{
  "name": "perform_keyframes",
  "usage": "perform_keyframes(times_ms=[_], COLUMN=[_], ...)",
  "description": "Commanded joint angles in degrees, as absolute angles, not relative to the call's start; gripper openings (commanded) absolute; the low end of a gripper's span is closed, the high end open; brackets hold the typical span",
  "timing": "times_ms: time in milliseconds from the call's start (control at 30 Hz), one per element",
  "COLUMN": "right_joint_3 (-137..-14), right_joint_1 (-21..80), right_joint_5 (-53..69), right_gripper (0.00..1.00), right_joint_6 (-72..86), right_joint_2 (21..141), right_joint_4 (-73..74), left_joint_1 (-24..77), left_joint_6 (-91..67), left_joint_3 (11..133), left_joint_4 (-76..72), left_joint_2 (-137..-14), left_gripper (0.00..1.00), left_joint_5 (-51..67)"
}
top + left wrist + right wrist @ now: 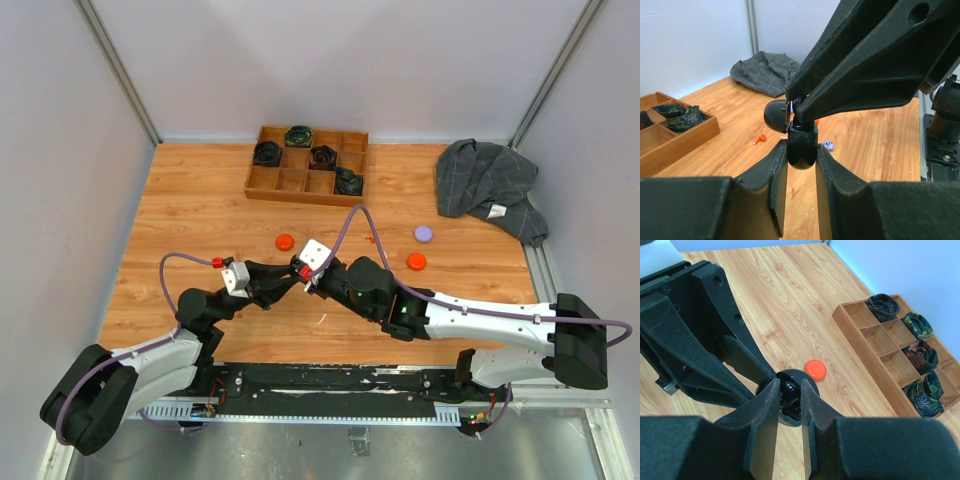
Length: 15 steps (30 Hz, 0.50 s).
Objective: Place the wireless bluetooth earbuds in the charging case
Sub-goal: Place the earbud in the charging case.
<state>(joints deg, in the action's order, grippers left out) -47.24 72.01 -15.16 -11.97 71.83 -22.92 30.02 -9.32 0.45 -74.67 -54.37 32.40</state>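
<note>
Top view: shows left gripper and right gripper meeting tip to tip at mid-table.

Left wrist: finds its fingers clamped on the open black charging case; leaves an orange earbud and a lavender earbud loose on the wood behind.

Right wrist: catches that gripper pinched nearly closed over the case; cannot tell what, if anything, sits between.

White-and-black left arm, matching right arm, lilac cables, matte black wedge-shaped end effector fingers
</note>
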Motion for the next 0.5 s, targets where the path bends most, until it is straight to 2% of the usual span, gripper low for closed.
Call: perform_keyframes(times_ms=[0, 467], right_joint_3=[-46.68, -47.02], right_joint_1=[74.07, 74.0], right_joint_5=[-13.86, -14.94], right_gripper=[0.24, 0.37], right_joint_6=[-9.86, -9.62], right_joint_2=[71.86, 68.96], right_joint_4=[-23.73, -22.49], left_joint_1=[29.97, 29.97], left_joint_6=[-9.05, -9.06], left_joint_3=[-1.31, -1.32], left_joint_4=[-76.74, -76.73], left_joint_2=[-53.53, -53.94], left_gripper=[0.0, 0.0], left_joint_5=[30.94, 30.9])
